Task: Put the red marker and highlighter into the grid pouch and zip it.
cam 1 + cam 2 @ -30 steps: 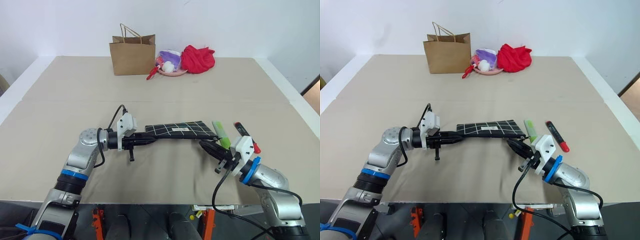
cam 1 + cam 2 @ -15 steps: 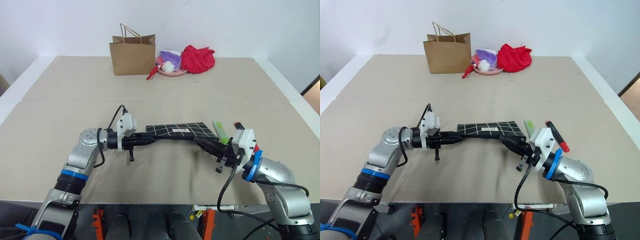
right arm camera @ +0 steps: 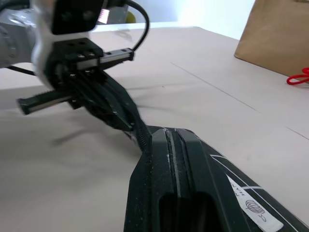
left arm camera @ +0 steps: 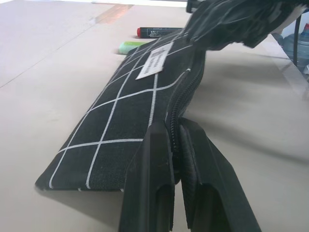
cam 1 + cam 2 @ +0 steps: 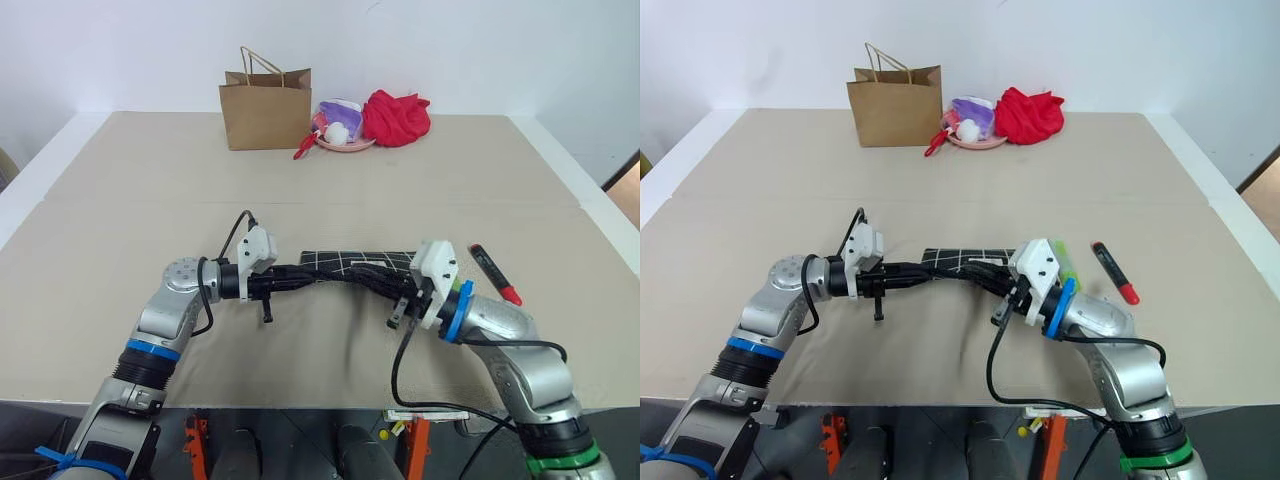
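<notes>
The grid pouch (image 5: 352,260) lies on the table with one edge held up a little between my two grippers, zipper side toward me. My left gripper (image 5: 303,277) is shut on the pouch's left end at the zipper (image 4: 176,140). My right gripper (image 5: 372,277) is shut on the zipper line further along (image 3: 172,141), close to the left one. The red marker (image 5: 494,274) lies on the table to the right of my right wrist. The highlighter (image 5: 1068,262) lies beside it, mostly hidden behind that wrist, and also shows past the pouch (image 4: 132,47).
At the table's far side stand a brown paper bag (image 5: 265,108), a pink bowl (image 5: 342,138) of small items and a crumpled red cloth (image 5: 395,117). The tan table top (image 5: 150,200) runs wide to both sides.
My right gripper has travelled left along the pouch's zipper line toward the left gripper and risen a little. The visible pouch is now narrower. The left arm has stayed put.
</notes>
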`<state>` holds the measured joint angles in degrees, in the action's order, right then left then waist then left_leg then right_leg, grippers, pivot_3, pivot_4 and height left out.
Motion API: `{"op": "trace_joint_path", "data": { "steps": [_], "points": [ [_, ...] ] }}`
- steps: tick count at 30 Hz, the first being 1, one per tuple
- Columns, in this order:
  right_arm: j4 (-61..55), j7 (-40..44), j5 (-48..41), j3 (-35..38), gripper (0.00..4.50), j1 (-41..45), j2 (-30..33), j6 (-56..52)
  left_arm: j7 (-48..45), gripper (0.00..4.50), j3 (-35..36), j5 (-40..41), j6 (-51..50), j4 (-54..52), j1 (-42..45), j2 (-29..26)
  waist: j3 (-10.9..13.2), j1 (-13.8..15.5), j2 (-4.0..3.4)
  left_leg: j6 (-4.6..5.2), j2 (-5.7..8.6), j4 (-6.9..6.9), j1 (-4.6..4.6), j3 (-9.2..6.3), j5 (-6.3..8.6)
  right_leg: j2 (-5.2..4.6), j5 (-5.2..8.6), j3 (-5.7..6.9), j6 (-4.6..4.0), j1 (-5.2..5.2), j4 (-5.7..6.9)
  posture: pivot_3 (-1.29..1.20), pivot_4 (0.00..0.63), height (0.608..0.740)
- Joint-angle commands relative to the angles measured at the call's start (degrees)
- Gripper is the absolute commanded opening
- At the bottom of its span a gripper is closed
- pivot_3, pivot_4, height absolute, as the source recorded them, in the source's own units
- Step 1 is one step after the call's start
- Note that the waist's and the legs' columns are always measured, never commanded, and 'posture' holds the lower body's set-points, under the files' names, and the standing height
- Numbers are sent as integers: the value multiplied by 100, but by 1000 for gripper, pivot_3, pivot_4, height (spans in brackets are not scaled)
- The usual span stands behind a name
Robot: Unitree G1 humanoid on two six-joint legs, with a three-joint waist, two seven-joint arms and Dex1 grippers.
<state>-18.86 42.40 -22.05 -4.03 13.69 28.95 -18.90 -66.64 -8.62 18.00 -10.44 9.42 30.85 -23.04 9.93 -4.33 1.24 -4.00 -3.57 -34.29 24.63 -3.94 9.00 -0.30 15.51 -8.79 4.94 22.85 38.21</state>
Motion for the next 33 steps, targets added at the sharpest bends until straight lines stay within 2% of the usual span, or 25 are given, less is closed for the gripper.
{"op": "trace_joint_path", "data": {
  "steps": [1,19,33],
  "points": [
    [4,-16,86,-105,41,241,-122,84,19,0,4,63,2,-230,0,18,0,-4,0,0,0,1,0,0,0,0,0,0,0,1,0,0,150,740],
    [317,-117,446,-821,41,847,-970,-21,222,0,-45,1,74,-178,62,124,0,-13,0,0,0,1,2,-1,0,2,-1,1,-1,3,1,0,150,740],
    [404,-240,530,-925,41,1027,-1238,-191,255,0,-95,-14,88,-173,65,234,0,-12,0,0,0,1,3,-2,0,1,-1,2,1,4,1,0,150,740]
  ]
}}
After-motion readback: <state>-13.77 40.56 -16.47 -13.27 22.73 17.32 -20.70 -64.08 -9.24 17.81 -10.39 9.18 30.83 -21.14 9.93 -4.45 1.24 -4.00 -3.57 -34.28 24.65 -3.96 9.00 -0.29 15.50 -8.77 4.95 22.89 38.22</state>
